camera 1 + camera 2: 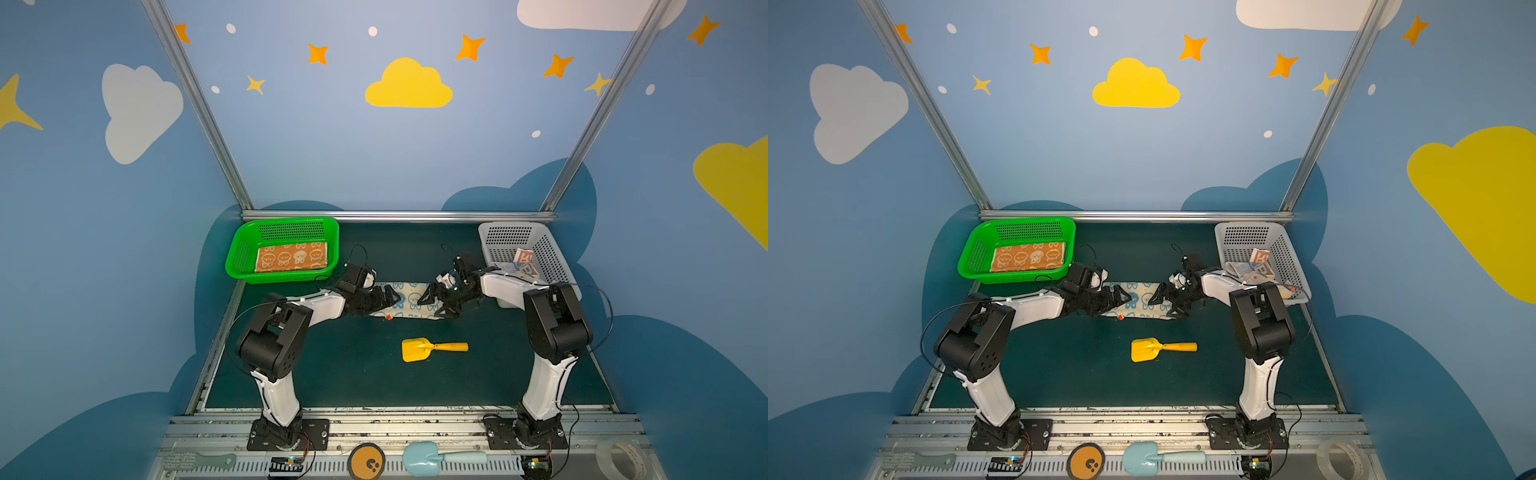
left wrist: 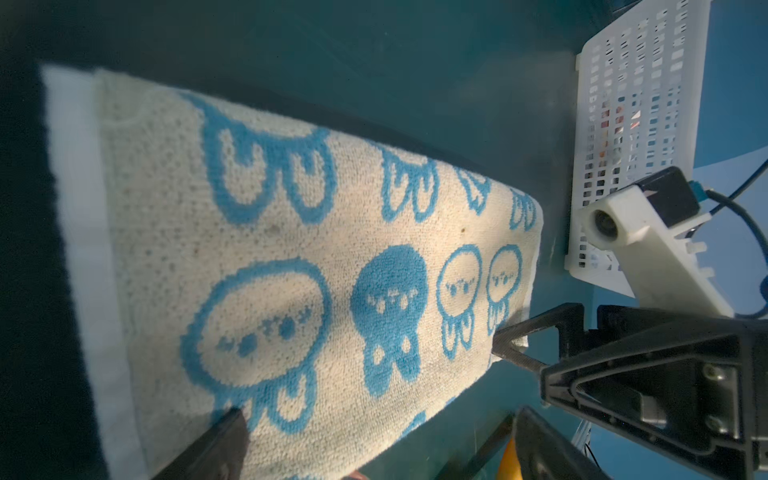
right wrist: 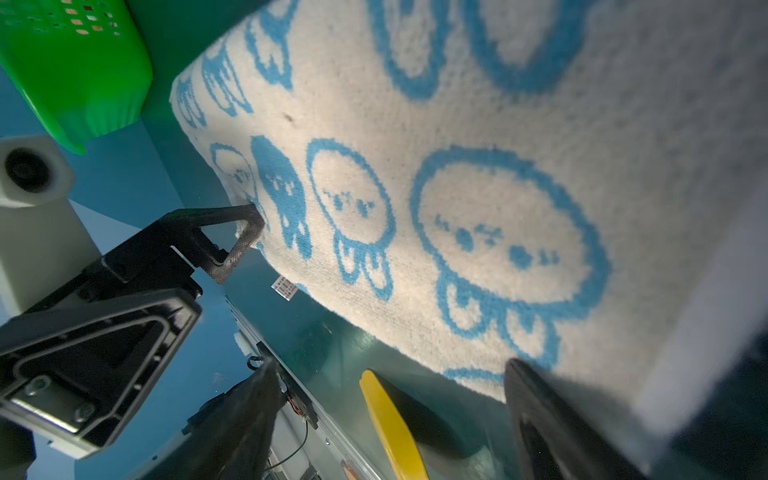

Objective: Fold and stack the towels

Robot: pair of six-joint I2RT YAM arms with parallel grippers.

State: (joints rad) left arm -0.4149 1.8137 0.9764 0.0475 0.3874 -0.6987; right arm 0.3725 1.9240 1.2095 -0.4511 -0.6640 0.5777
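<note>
On the dark worktop (image 1: 332,374), beyond the left gripper (image 1: 392,298) and off to its outer side: a green basket (image 1: 237,253), with the orange towel (image 1: 291,257) folded flat inside. Behind the right gripper (image 1: 432,308), close beside its arm: a white basket (image 1: 555,257), with the lettered towel (image 1: 521,264) loose and rumpled inside, not yet folded.

Directly between the two grippers, flat on the worktop: the cream-blue towel (image 1: 411,297), folded into a long strip, with its long axis straight from one gripper to the other and one short end at each. No grip on it anywhere: a wide-open spread at both grippers, nothing held, with one fingertip of each at the edge of its own short end, touching or nearly so.

Probably next: one short end over onto the other for a second fold, then across to the green basket. Far nearer to that basket: the left gripper.

Nearer the arm bases than the strip, apart from both grippers: a yellow toy shovel (image 1: 432,348).
</note>
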